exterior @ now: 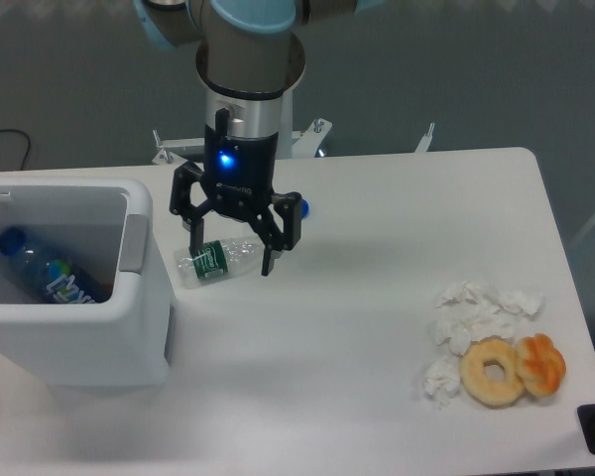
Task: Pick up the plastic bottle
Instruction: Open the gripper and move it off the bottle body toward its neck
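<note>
Grey wall behind, white worktop (377,327) in front, and straight into the action. Pincer (231,249) spread wide, nothing pinched yet. Lying flat on its side, that bottle, just beside the white bin (129,317), green label band facing up. Another bottle with a blue cap (42,273) down inside the bin — not the target. Far off to the right, crumpled tissues (476,312), a doughnut (493,371) and a pastry (542,364) touching it, well clear of the play.

Likely empty and very light, thin-walled too, so prone to buckle or squirt out sideways under a hard squeeze. Smooth and round as well — liable to roll. Best bet: close gently across the body near the label band, where the wall looks straightest. Hard to tell whether the fingertips already touch the surface.
</note>
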